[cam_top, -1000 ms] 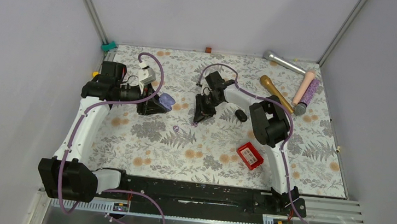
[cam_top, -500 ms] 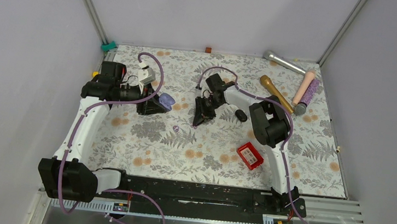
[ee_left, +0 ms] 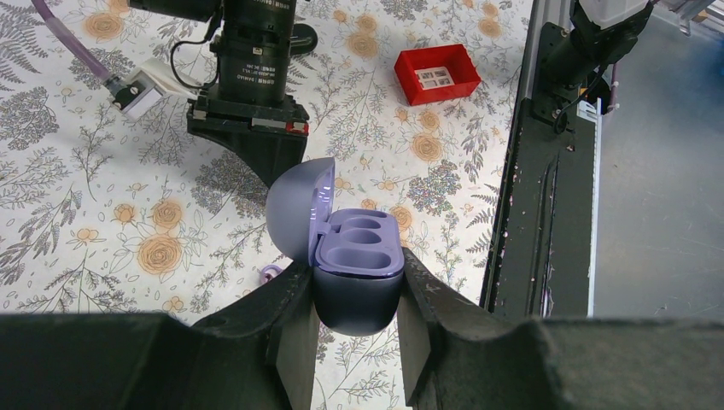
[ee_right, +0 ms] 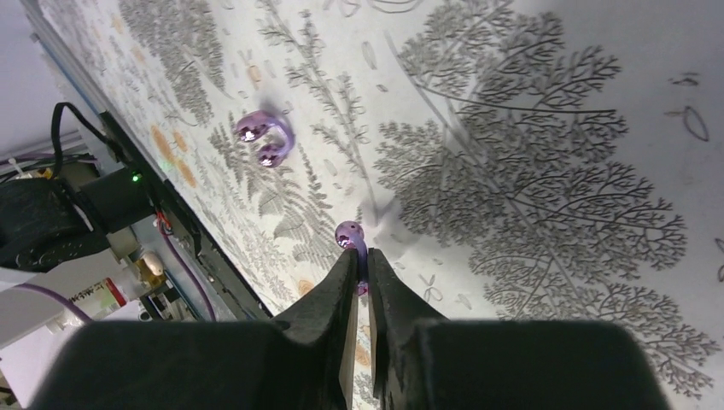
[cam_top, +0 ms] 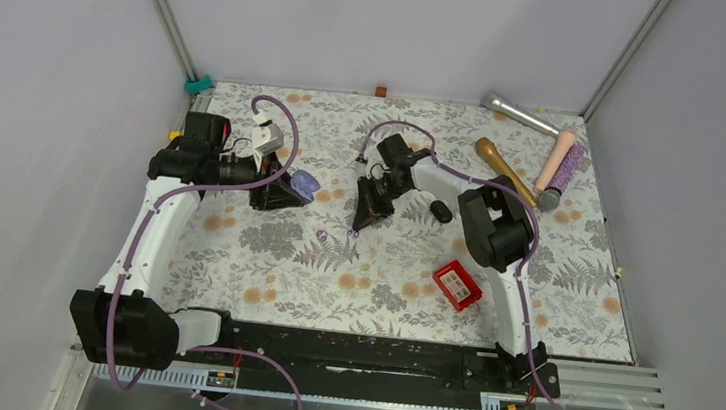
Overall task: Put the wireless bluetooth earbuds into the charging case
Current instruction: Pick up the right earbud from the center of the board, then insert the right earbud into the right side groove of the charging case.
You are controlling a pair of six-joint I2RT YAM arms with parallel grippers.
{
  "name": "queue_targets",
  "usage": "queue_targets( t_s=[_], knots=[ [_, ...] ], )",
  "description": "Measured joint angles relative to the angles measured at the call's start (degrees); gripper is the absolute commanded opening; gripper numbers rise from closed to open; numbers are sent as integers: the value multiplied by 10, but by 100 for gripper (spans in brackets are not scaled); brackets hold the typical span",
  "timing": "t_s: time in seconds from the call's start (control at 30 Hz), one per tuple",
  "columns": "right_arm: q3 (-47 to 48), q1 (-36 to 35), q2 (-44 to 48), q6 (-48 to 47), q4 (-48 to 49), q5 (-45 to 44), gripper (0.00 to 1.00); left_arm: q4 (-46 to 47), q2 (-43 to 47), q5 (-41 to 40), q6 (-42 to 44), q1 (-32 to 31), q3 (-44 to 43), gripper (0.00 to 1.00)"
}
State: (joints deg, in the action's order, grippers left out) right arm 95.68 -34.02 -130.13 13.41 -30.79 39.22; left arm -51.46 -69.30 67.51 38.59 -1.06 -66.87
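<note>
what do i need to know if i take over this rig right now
Left gripper: shut on the purple charging case, lid open, both sockets empty.
Right gripper: shut on one purple earbud, down near the mat.
Second purple earbud: loose on the mat between the arms.
Done: case open and presented, first bud pinched.
Left: carry the held bud to the case and seat it, then fetch and seat the second.
</note>
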Motion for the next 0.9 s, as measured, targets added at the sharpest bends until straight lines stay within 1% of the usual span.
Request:
queue_targets(
  t_s=[0.3,0.63,0.77,0.9],
  knots=[
    [-1,0,48,-17,2,23,10,0,0,0,0,0,0,0],
    [-10,0,103,-40,2,21,10,0,0,1,0,0,0,0],
    [-15,0,138,-52,0,16,10,0,0,1,0,0,0,0],
    [-23,0,193,-65,-1,2,10,0,0,1,0,0,0,0]
  ],
)
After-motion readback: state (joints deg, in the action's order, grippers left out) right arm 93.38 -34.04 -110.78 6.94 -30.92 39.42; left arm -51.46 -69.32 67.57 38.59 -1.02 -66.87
